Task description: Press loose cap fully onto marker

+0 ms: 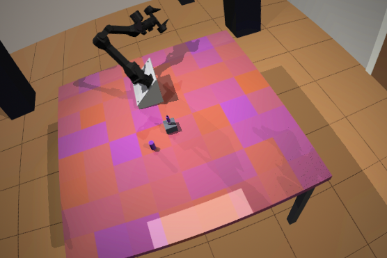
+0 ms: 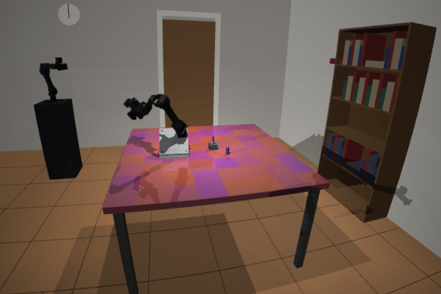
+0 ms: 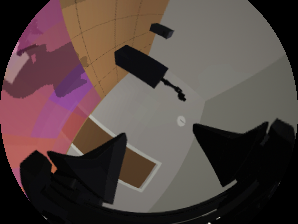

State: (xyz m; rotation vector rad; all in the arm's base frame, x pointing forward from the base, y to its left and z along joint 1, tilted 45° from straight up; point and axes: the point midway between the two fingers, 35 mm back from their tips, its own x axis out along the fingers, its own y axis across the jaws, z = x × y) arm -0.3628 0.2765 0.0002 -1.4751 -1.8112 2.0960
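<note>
Black fingers [image 1: 163,26] [image 2: 130,114] are held wide apart, with nothing gripped between them, as they are seen raised beyond the edge of a patchwork counter [image 1: 223,183] [image 2: 254,169]. They are carried by a bent black arm [image 1: 120,55] [image 2: 171,112], which is fixed to a sloping white-topped mount [image 1: 139,99] [image 2: 174,150] on the counter. Near the mount, a purple-tipped marker [image 1: 168,119] [image 2: 213,139] is held upright in a small gray holder block [image 1: 170,129] [image 2: 213,147], its tip left uncapped. The purple cap [image 1: 152,145] [image 2: 228,150] is stood on the counter near the block, apart from both block and marker, and is touched by neither the arm nor the fingers. The counter is patterned in pink, orange and violet squares and is crossed by shadows; a pale, bright patch is cast near one edge in the top view. Beyond it, a second black arm [image 2: 48,79] [image 3: 173,88] is mounted on a dark pedestal [image 2: 59,141] [image 3: 140,65]. The tiled floor [image 1: 31,183] [image 2: 24,185] [image 3: 95,30] is laid in tan, and a brown door [image 2: 189,70] [image 3: 95,142] is framed in white on the wall. A round white clock [image 2: 69,14] [image 3: 181,121] is hung on the same wall. In the exterior view, a tall brown bookcase [image 2: 408,121] is set against the adjoining wall, its shelves partly filled with red, blue, green and cream books.
</note>
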